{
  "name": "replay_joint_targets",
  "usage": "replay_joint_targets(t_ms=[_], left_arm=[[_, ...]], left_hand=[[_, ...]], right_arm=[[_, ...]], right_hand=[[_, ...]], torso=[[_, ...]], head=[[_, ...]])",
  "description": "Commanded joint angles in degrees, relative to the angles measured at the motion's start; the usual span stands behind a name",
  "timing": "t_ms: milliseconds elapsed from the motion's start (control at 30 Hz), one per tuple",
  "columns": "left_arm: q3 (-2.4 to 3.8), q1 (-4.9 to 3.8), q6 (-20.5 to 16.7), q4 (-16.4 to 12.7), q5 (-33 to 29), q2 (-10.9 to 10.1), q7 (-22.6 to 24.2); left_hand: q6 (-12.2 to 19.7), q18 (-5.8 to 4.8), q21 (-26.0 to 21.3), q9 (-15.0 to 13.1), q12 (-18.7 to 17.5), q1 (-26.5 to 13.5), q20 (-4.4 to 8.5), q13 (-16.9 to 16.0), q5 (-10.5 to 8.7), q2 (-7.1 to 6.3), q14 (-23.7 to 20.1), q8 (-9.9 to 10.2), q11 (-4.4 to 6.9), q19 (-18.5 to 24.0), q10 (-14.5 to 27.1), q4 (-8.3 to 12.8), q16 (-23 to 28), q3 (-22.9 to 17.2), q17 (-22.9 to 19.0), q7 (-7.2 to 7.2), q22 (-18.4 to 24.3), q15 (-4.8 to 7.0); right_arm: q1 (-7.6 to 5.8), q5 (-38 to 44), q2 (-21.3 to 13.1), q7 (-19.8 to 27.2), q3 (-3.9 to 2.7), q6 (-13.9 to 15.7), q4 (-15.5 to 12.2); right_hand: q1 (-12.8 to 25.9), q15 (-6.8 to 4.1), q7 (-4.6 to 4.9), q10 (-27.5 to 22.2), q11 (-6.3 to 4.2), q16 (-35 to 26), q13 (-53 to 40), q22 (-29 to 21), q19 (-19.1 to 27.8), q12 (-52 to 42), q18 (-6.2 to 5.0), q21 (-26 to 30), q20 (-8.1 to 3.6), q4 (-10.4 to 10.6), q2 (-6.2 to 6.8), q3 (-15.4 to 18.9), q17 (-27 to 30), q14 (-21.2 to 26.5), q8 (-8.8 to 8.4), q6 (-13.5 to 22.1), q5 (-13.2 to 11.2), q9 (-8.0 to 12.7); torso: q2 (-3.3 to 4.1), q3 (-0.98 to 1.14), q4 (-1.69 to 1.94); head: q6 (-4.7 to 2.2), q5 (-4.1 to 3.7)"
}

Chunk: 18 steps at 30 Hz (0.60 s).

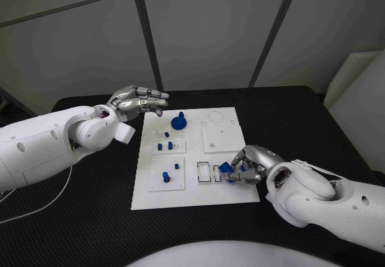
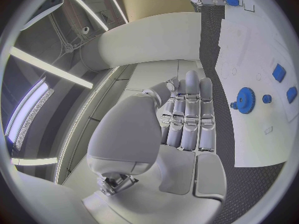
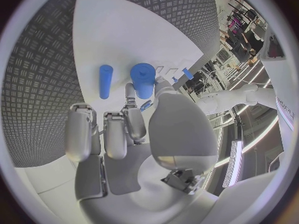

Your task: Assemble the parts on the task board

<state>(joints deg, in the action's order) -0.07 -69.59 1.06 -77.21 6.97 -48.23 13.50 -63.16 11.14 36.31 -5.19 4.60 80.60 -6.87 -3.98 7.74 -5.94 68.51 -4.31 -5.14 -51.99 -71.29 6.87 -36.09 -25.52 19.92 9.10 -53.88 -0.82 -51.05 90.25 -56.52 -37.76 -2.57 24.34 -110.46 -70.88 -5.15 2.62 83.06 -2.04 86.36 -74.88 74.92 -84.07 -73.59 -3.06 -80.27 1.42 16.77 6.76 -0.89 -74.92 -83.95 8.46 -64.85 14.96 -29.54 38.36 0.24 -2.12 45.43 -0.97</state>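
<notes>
One blue part (image 1: 227, 167) sits pinched in the right hand (image 1: 248, 166) over the task board (image 1: 223, 197)'s near right corner, so I'd guess seating it comes next, while the left hand (image 1: 138, 102) hovers curled and holding nothing.

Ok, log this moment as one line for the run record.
left hand: curled, holds nothing, above board's far-left edge | right hand: at blue part on task board, grip unclear | blue gear: untouched
</notes>
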Motion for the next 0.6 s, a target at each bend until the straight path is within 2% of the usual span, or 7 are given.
replay_joint_targets(t_ms=[33, 133, 300, 467, 600], left_arm=[[0.03, -0.05, 0.68, -0.05, -0.23, -0.03, 0.28], [0.03, -0.04, 0.76, -0.01, -0.23, 0.04, 0.28], [0.02, -0.03, 0.98, 0.07, -0.23, 0.15, 0.22], [0.01, -0.03, 1.1, -0.03, -0.23, 0.2, 0.15], [0.01, -0.03, 1.19, -0.15, -0.23, 0.19, 0.09]], left_hand=[[0.27, -0.77, -0.2, 0.08, -0.21, -0.7, -0.22, -0.03, -0.31, 0.02, 0.24, 0.36, -0.28, 0.02, 0.21, 0.02, 0.35, 0.31, -0.01, 0.25, 0.06, -0.26], [0.27, -0.77, -0.2, 0.08, -0.21, -0.7, -0.22, -0.03, -0.31, 0.02, 0.24, 0.36, -0.28, 0.02, 0.21, 0.02, 0.35, 0.31, -0.01, 0.25, 0.06, -0.26], [0.29, -0.76, -0.39, 0.09, -0.23, -0.93, -0.27, -0.03, -0.1, 0.19, 0.22, 0.36, -0.3, 0.01, 0.28, -0.12, 0.41, 0.29, 0.01, 0.25, 0.18, -0.3], [0.32, -0.74, -0.53, 0.09, -0.23, -0.96, -0.27, -0.03, 0.51, 0.21, 0.2, 0.36, -0.29, -0.03, 0.33, -0.06, 0.47, 0.23, 0.04, 0.24, 0.26, -0.27], [0.32, -0.74, -0.53, 0.09, -0.23, -0.96, -0.27, -0.03, 0.51, 0.21, 0.2, 0.36, -0.29, -0.03, 0.33, -0.06, 0.47, 0.23, 0.04, 0.24, 0.26, -0.27]], right_arm=[[-0.11, -0.06, -0.37, 1.71, -0.07, 7.54, -1.57], [-0.13, -0.36, -0.46, 1.98, -0.09, 8.84, -2.65], [-0.15, -1.03, 0.54, 1.56, -0.11, 7.86, -2.77], [-0.17, -2.29, 2.65, 0.74, -0.13, 5.37, -1.58], [-0.18, -2.94, 4.54, -0.19, -0.14, 2.63, -0.3]], right_hand=[[0.0, -0.46, -0.62, 0.67, -0.08, 0.24, -0.32, 5.31, -1.31, -0.31, 0.54, -0.3, -0.48, -0.01, -0.25, -0.24, -8.02, -4.58, 0.25, -1.2, 0.29, -1.47], [0.61, -0.53, -0.67, 0.75, -0.13, 0.28, -0.43, 5.37, -1.34, -0.37, 0.55, -0.35, -0.56, 0.05, -0.34, -0.12, -8.1, -4.6, 0.18, -1.32, 0.3, -1.71], [3.03, -0.6, -0.74, 0.92, -0.19, 0.32, -0.82, 5.41, -1.33, -0.55, 0.56, -0.35, -0.67, 0.13, -0.67, 0.13, -8.17, -4.61, -0.27, -1.37, 1.01, -2.33], [4.06, -0.65, -0.8, 1.03, -0.25, 0.32, -1.09, 5.37, -1.29, -0.72, 0.54, -0.29, -0.72, 0.14, -1.0, 0.07, -8.18, -4.61, -0.38, -1.58, 1.18, -2.69], [5.76, -0.69, -0.87, 1.01, -0.28, 0.22, -1.11, 5.11, -1.14, -0.55, 0.47, 0.01, -0.76, 0.17, -0.95, 0.26, -7.99, -4.57, -0.57, -1.8, 0.93, -3.18]], torso=[[-0.08, -0.07, 0.0], [-0.05, -0.09, 0.09], [-0.08, -0.12, 0.08], [0.11, -0.2, 0.18], [0.08, -0.15, 0.09]], head=[[-0.01, 0.08], [-0.15, 0.06], [-0.25, 0.04], [-0.41, 0.17], [-0.38, 0.43]])
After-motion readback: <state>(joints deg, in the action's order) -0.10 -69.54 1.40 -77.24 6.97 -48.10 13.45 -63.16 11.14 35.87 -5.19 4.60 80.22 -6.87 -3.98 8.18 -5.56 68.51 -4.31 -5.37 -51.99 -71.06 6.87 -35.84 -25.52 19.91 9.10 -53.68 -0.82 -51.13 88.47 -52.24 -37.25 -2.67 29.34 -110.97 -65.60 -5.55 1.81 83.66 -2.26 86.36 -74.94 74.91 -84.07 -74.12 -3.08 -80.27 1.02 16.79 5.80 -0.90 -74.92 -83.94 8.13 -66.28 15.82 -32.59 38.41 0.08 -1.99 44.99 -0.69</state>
